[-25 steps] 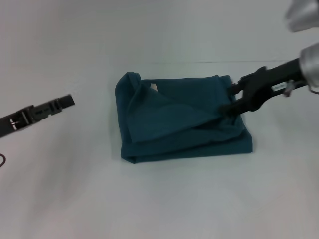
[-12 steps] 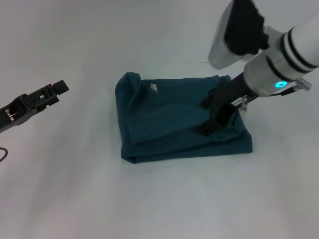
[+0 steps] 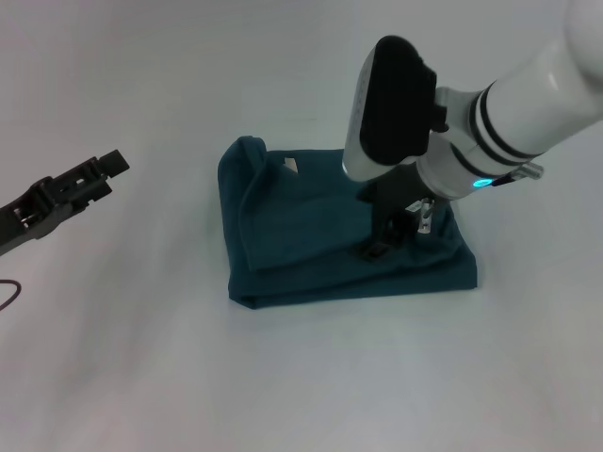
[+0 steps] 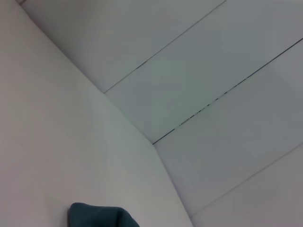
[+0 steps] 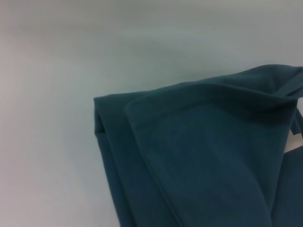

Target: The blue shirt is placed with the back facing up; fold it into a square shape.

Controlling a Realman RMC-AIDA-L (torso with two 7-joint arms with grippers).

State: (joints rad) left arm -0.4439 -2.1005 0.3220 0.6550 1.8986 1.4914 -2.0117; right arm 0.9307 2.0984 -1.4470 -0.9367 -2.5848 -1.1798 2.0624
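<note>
One gripper, our right gripper (image 3: 388, 238), presses down on the blue shirt (image 3: 301, 235); we cannot tell its grip. Dragging could undo folds. Our left gripper (image 3: 99, 171), seemingly closed, waits well left of the shirt.

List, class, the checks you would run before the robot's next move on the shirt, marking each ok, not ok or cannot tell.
1. Shirt folded to a compact, roughly square bundle: ok.
2. Top flap flat and aligned: not ok, it lies diagonally.
3. Right gripper over the shirt: ok.
4. Right gripper holds fabric: cannot tell.
5. Left gripper off the shirt, on the robot's left: ok.
6. Table around the shirt free of other items: ok.
</note>
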